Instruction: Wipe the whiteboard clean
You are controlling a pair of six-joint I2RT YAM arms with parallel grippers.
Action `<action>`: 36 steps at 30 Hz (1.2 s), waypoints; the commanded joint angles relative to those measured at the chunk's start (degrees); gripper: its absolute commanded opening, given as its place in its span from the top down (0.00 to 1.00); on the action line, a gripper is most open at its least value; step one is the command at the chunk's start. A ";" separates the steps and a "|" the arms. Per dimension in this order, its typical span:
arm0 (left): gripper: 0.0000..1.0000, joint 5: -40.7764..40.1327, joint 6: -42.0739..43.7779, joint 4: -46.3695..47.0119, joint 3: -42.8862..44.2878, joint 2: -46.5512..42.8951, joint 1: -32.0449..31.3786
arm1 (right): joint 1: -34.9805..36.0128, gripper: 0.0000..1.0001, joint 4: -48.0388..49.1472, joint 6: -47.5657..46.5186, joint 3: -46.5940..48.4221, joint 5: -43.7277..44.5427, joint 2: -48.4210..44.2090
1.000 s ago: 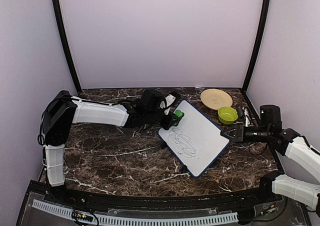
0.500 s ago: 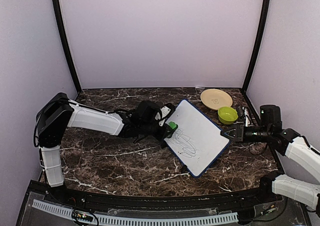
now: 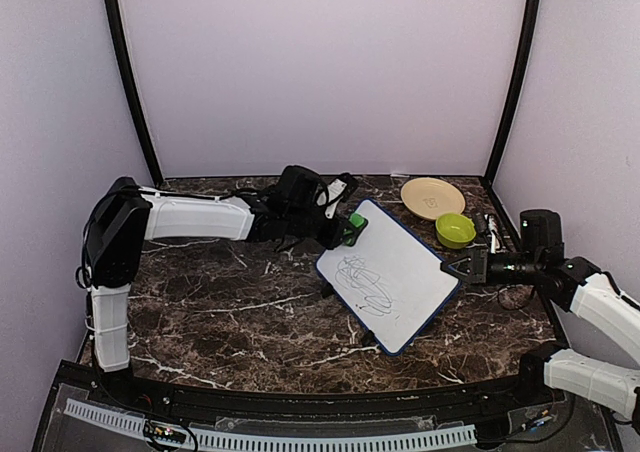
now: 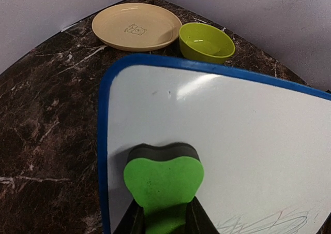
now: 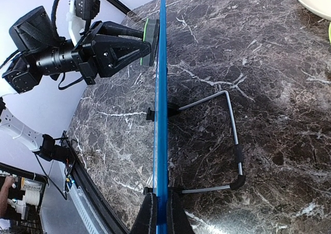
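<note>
- Whiteboard (image 3: 390, 272): standing tilted on a wire stand (image 5: 232, 141) at the right-centre of the marble table (image 3: 230, 312); carrying a dark scribble (image 3: 365, 284) on the near half of its face
- Left gripper (image 3: 345, 230): reaching in from the left; jaws closing narrowly on the green eraser (image 3: 355, 222)
- Green eraser: held against the board's far-left corner, just inside the blue frame, above the scribble
- Right gripper (image 3: 462, 267): pinching the board's right edge, fingers sitting on either side of the frame
- Tan plate (image 3: 432, 197): lying at the far right
- Green bowl (image 3: 455, 230): sitting just near of the plate, beside the board
</note>
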 commanded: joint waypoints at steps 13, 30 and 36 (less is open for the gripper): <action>1.00 -3.31 -1.49 -3.44 -12.79 -3.52 -3.45 | 0.60 1.00 0.35 -1.40 0.93 -2.80 -0.10; 1.00 -8.15 -0.30 4.95 -11.74 -2.20 -5.01 | 0.61 1.00 0.19 -1.37 0.98 -2.60 -0.31; 1.00 -12.68 -1.29 14.56 -21.78 -2.07 -8.03 | 0.60 1.00 0.18 -1.39 0.93 -2.56 -0.16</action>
